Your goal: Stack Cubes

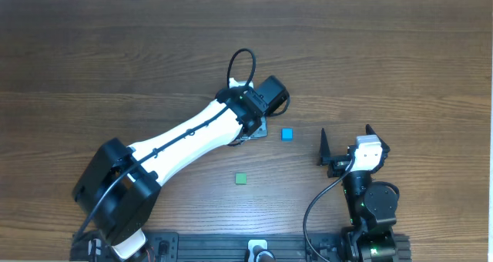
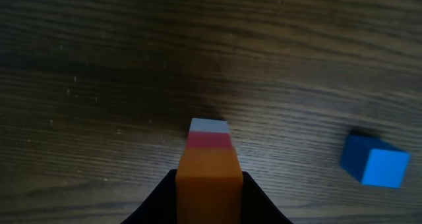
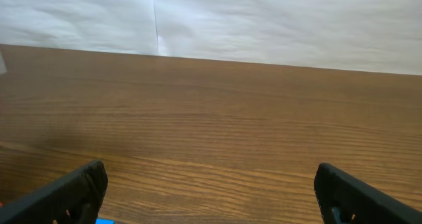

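Observation:
My left gripper (image 2: 209, 176) is shut on an orange cube (image 2: 208, 191), which sits on top of a red cube (image 2: 210, 140) and a grey-white cube (image 2: 210, 126) in one column. In the top view the left gripper (image 1: 256, 131) is near the table's middle, and the wrist hides the stack. A blue cube (image 2: 374, 160) lies on the table just right of it (image 1: 287, 134). A green cube (image 1: 241, 179) lies nearer the front. My right gripper (image 1: 345, 145) stands open at the front right, holding nothing, its dark fingers (image 3: 72, 191) wide apart.
The dark wooden table (image 1: 115, 62) stretches bare to the back and left. In the right wrist view a white wall (image 3: 264, 20) rises behind the table's far edge.

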